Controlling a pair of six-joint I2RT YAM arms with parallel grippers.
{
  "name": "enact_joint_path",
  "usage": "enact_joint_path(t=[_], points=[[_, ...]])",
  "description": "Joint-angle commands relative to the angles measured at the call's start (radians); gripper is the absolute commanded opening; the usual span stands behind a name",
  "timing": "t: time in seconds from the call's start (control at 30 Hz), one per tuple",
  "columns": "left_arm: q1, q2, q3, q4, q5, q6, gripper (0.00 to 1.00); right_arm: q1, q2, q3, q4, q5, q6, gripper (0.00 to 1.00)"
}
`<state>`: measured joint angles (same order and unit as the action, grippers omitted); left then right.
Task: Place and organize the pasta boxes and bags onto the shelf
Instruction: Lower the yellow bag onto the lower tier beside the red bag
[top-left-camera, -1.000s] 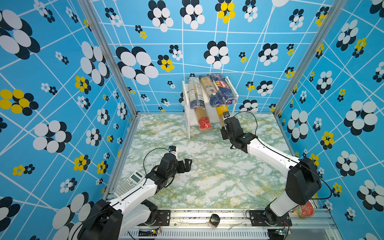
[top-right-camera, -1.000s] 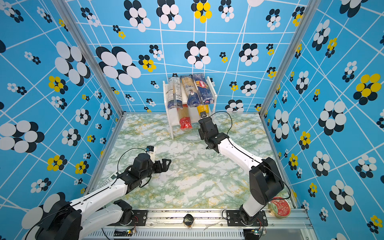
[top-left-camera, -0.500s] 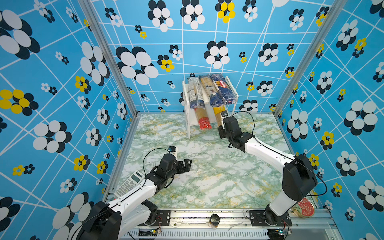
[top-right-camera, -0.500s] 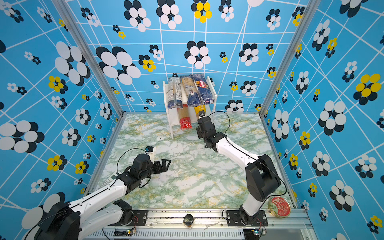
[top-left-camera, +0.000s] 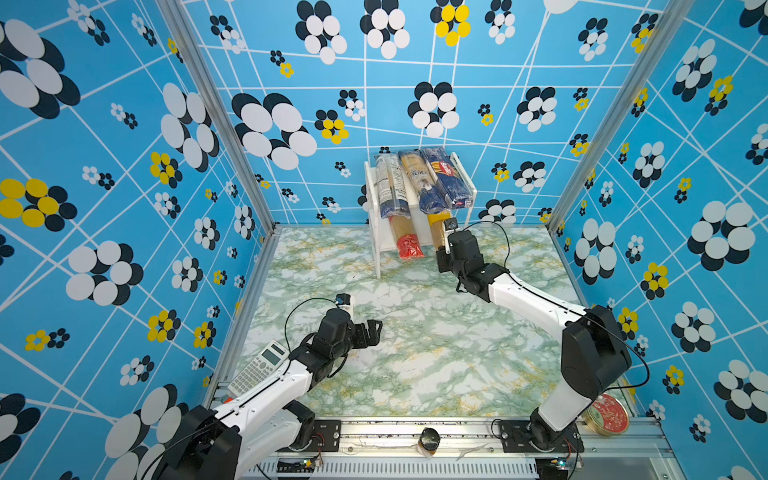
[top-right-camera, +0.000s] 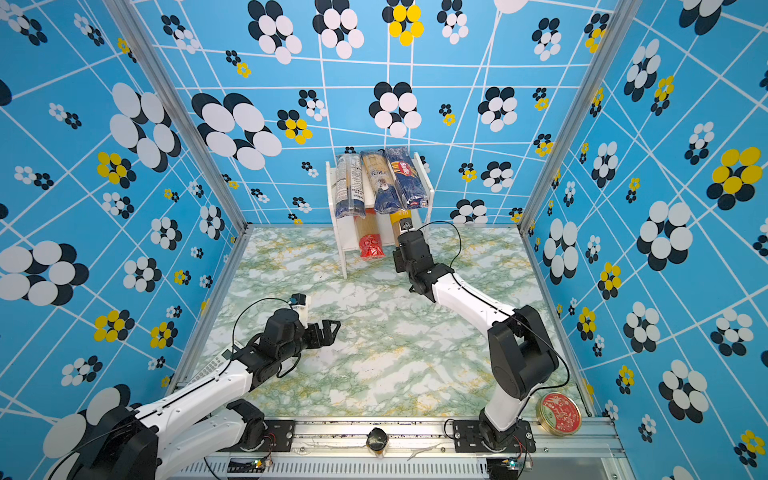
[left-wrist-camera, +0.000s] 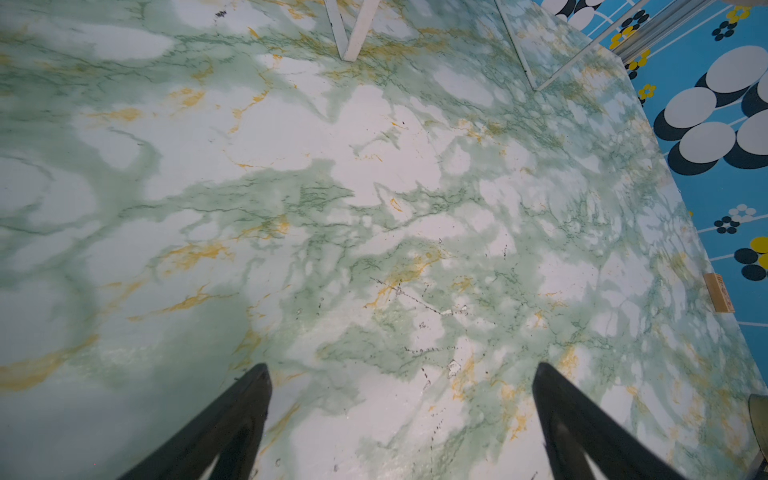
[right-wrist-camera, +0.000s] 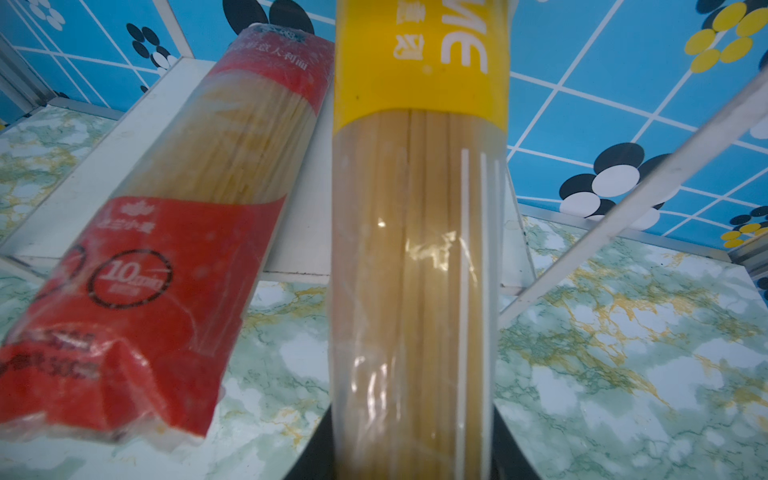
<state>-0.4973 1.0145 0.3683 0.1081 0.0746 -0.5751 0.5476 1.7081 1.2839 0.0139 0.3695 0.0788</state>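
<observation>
My R gripper (top-left-camera: 443, 254) clamped on yellow-ended bag (right-wrist-camera: 419, 249). Bag's long axis points away from me into shelf (top-left-camera: 372, 224) lower tier, far end prob. over the board, just beside red-ended bag (top-left-camera: 409, 245). L gripper (top-left-camera: 372, 332) wide open, empty, well apart.

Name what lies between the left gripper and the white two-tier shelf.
Only bare green-marbled tabletop separates the left gripper from the white two-tier shelf, seen in both top views.

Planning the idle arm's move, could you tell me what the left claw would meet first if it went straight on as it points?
Probably the marble table: the open left claw tilts down toward bare surface, and the shelf legs stand farther on. How steeply it tilts is hard to judge.
</observation>
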Motion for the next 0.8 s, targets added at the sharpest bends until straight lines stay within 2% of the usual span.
enact_joint_path(t=[0.0, 0.63, 0.67, 0.73, 0.77], points=[[0.008, -0.019, -0.012, -0.016, -0.014, 0.017, 0.99, -0.012, -0.004, 0.074, 0.202, 0.006, 0.026, 0.00], [0.008, -0.040, -0.017, -0.025, -0.021, 0.013, 0.99, -0.015, 0.052, 0.069, 0.275, -0.027, 0.030, 0.02], [0.008, -0.040, -0.017, -0.026, -0.020, 0.013, 0.99, -0.015, 0.053, 0.070, 0.274, -0.026, 0.031, 0.05], [0.008, -0.040, -0.017, -0.026, -0.019, 0.013, 0.99, -0.015, 0.057, 0.066, 0.276, -0.017, 0.031, 0.24], [0.008, -0.039, -0.017, -0.025, -0.019, 0.012, 0.99, -0.015, 0.058, 0.063, 0.276, -0.015, 0.032, 0.28]])
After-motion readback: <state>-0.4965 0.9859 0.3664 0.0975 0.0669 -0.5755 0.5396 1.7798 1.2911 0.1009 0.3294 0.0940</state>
